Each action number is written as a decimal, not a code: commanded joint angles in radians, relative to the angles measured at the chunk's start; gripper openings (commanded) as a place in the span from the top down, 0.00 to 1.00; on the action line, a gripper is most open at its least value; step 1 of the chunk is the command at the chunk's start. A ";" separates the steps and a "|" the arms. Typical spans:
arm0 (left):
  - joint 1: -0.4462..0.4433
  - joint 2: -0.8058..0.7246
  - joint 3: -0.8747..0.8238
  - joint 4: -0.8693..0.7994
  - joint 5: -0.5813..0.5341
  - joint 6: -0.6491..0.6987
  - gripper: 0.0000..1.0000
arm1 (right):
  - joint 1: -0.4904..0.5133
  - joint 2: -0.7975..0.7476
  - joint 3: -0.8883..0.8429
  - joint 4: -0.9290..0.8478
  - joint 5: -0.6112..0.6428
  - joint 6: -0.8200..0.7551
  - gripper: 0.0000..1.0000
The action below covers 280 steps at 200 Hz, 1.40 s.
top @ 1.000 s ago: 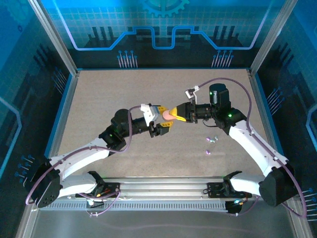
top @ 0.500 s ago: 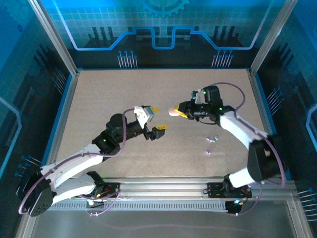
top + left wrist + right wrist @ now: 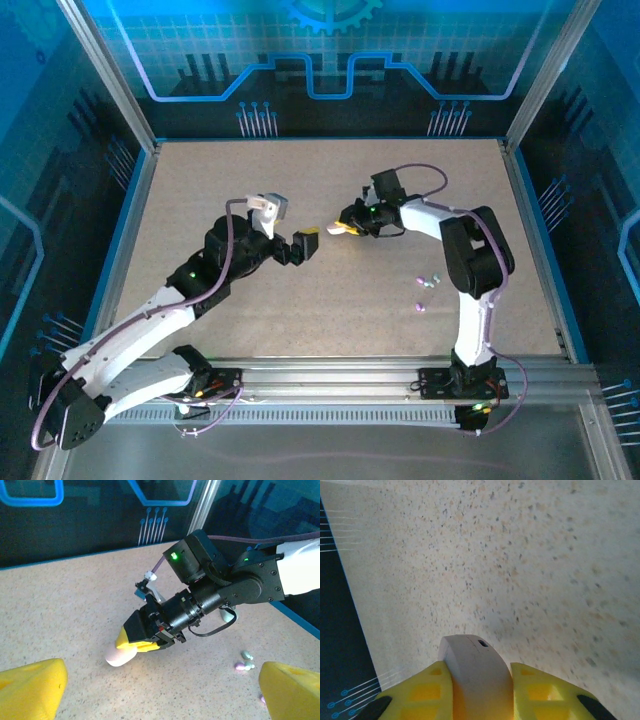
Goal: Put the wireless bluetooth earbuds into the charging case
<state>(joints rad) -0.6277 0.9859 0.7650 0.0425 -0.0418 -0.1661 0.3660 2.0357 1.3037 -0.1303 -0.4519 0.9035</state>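
My right gripper (image 3: 342, 230) is shut on a pale pink pebble-shaped charging case (image 3: 349, 227), its lid closed. In the right wrist view the case (image 3: 477, 672) sits between the two yellow fingers (image 3: 427, 692) with its small port facing away. The left wrist view shows that case (image 3: 119, 655) low over the table; I cannot tell whether it touches. My left gripper (image 3: 306, 241) stands open and empty a little to the left of the case, its yellow fingertips (image 3: 30, 687) wide apart. Tiny purple and teal-white earbuds (image 3: 430, 281) lie loose on the table to the right, and show again as the earbuds (image 3: 243, 661).
One more purple earbud (image 3: 421, 307) lies nearer the front. A pale teal piece (image 3: 228, 614) is partly hidden behind the right arm (image 3: 470, 250). The speckled table (image 3: 200, 190) is bounded by blue edges and metal frame posts (image 3: 135, 120).
The left gripper has opened wide and drawn back to the left, away from the case. The right arm has folded in and turned, still holding the case.
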 commanded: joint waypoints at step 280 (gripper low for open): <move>0.023 0.007 0.027 -0.035 0.061 -0.075 0.01 | -0.520 -0.268 -0.071 -0.617 0.560 -0.487 0.31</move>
<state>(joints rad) -0.6113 0.9943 0.7654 -0.0128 -0.0029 -0.2295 -0.1509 1.7260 1.1782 -0.6949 0.0761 0.4606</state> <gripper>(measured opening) 0.990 0.691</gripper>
